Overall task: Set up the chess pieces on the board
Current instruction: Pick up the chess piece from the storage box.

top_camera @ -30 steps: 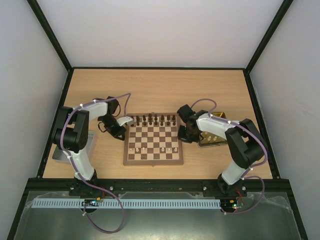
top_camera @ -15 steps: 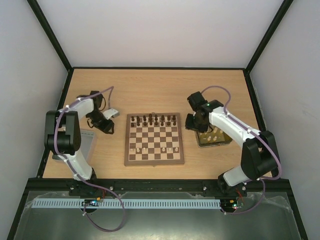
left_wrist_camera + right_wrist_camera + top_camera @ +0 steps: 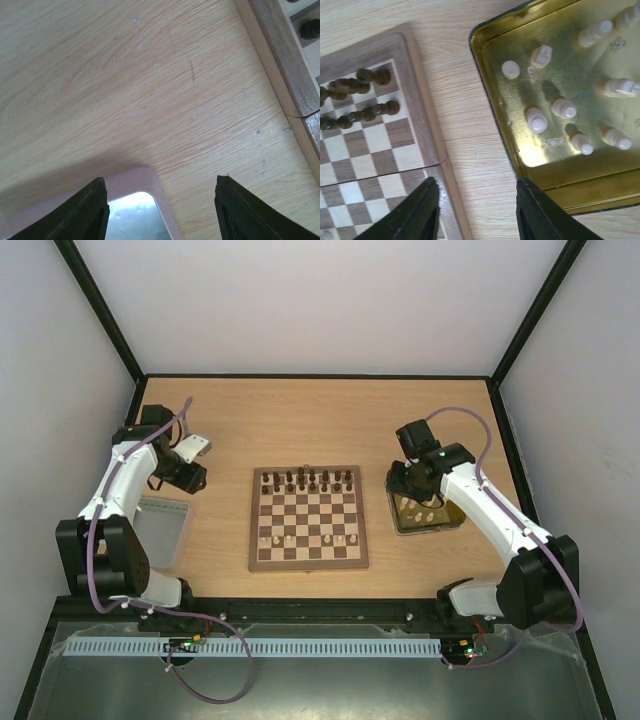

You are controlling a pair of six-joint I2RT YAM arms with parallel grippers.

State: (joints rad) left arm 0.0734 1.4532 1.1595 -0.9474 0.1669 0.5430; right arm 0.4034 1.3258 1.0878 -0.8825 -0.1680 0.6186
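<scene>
The board [image 3: 308, 518] lies mid-table, with dark chess pieces [image 3: 305, 480] filling its far rows and a few cream ones [image 3: 300, 538] on a near row. More cream pieces [image 3: 538, 120] lie in the yellow tray [image 3: 490, 85]. My left gripper [image 3: 186, 476] hangs open and empty over bare table left of the board, above the left tray's far corner [image 3: 150, 175]. The board's edge [image 3: 290, 65] shows at the right of the left wrist view. My right gripper [image 3: 400, 485] is open and empty over the strip of table between board [image 3: 370, 140] and tray.
A silver-bottomed tray lies flat at the left, near the left arm. The yellow tray [image 3: 447, 526] sits just right of the board. Black frame rails border the table on both sides.
Both grippers have opened. The left arm swung from the board's far left corner out to the left. The right arm moved from the board's right edge toward the tray.
</scene>
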